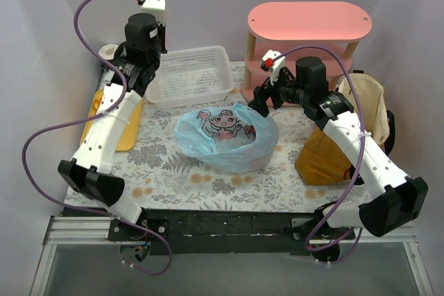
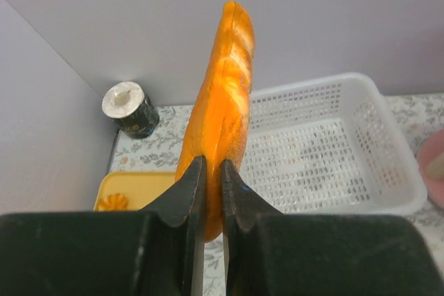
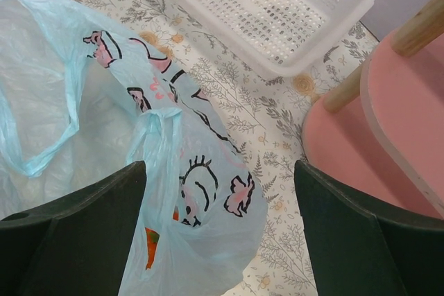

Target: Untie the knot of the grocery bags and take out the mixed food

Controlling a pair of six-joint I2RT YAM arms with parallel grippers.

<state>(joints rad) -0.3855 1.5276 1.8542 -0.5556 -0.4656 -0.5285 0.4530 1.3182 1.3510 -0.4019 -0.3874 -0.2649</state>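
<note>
At the centre of the top view, the pale blue plastic bag [image 1: 225, 136] sits on the table with its mouth spread wide and its handle loops loose, a cartoon figure printed on its side. In the right wrist view something orange shows dimly through the plastic low on the bag; what it is cannot be told. The right gripper [image 3: 220, 195] hangs above the bag's right rim with its jaws far apart, gripping nothing. Toward the upper left, the left gripper [image 2: 211, 185] is clamped on an orange-tan pastry piece [image 2: 223, 95], which stands upright between the fingers above the yellow tray [image 2: 139, 185]. A small orange item [image 2: 113, 202] lies on that tray. Behind the bag is a white mesh basket [image 1: 191, 74]. At the right edge stands the mustard-brown tote [image 1: 326, 154], cream lining showing and its contents hidden behind the arm. A dark cup [image 2: 130, 107] with a white rim sits in the upper left corner and a pink shelf [image 1: 309, 22] at the upper right. A floral cloth [image 1: 173, 168] covers the table; the walls are pale lilac.
</note>
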